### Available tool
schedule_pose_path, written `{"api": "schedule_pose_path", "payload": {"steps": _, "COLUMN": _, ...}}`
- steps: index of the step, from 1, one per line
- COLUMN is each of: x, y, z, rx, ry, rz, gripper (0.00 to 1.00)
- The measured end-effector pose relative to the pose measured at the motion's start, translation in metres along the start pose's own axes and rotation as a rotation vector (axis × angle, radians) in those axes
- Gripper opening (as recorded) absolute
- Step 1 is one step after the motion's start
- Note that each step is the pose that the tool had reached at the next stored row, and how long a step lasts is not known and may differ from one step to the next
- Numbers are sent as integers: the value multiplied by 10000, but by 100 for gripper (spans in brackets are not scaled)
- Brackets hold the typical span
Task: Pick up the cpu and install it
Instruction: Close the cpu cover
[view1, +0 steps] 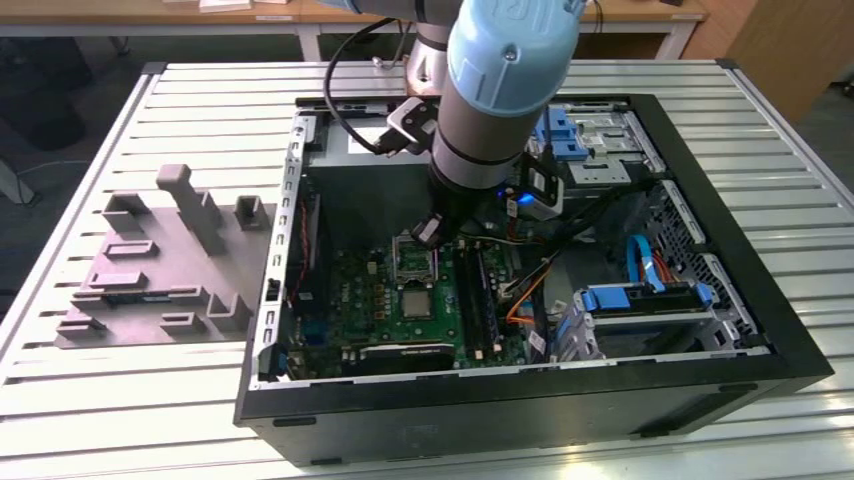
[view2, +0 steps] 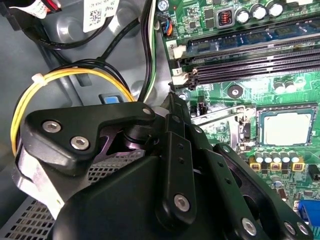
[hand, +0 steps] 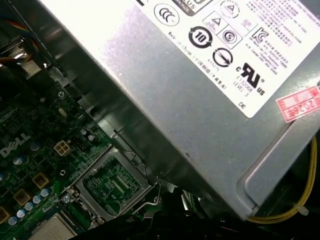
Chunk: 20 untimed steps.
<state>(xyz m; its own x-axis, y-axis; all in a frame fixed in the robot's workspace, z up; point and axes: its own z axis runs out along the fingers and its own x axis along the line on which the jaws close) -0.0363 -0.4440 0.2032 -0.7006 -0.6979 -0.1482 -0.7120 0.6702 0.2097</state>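
Exterior view: my arm reaches down into the open black computer case (view1: 747, 330) standing on the slatted white table (view1: 200, 400). The gripper (view1: 430, 232) hangs low over the green motherboard (view1: 350, 300), right above the hinged-up socket frame. I see the cpu (view1: 418, 303), a small pale silver-grey square chip with a greenish rim, lying flat in the socket just beside the gripper, toward the case's near wall. It is not in my grip. The grey plastic fixture (view1: 147, 280) sits on the table outside the case, on the exterior view's left.

Second wrist view: black gripper body (view2: 165, 200) in front, yellow and black cables (view2: 60, 80) behind it. The cpu (view2: 284, 129) sits in its metal socket on the board, near the dark memory slots (view2: 260, 65). The jaws are shut on nothing.

First wrist view: silver-grey power supply box (hand: 200, 115) with white labels, close by. The open socket frame (hand: 111, 182) shows below it; a corner of the cpu (hand: 47, 231) shows at the frame's edge.
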Motion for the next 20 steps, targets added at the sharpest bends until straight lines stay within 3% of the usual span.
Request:
{"api": "schedule_pose_path", "payload": {"steps": 5, "x": -10, "y": 8, "z": 19, "rx": 31, "ry": 30, "rz": 3, "gripper": 11}}
{"api": "schedule_pose_path", "payload": {"steps": 8, "x": -18, "y": 16, "z": 22, "rx": 88, "ry": 90, "rz": 6, "gripper": 11}}
{"api": "schedule_pose_path", "payload": {"steps": 11, "x": -24, "y": 21, "z": 23, "rx": 207, "ry": 210, "rz": 13, "gripper": 11}}
{"api": "schedule_pose_path", "payload": {"steps": 17, "x": -26, "y": 34, "z": -8, "rx": 218, "ry": 222, "rz": 15, "gripper": 11}}
{"api": "schedule_pose_path", "payload": {"steps": 20, "x": -26, "y": 40, "z": -25, "rx": 301, "ry": 304, "rz": 19, "gripper": 11}}
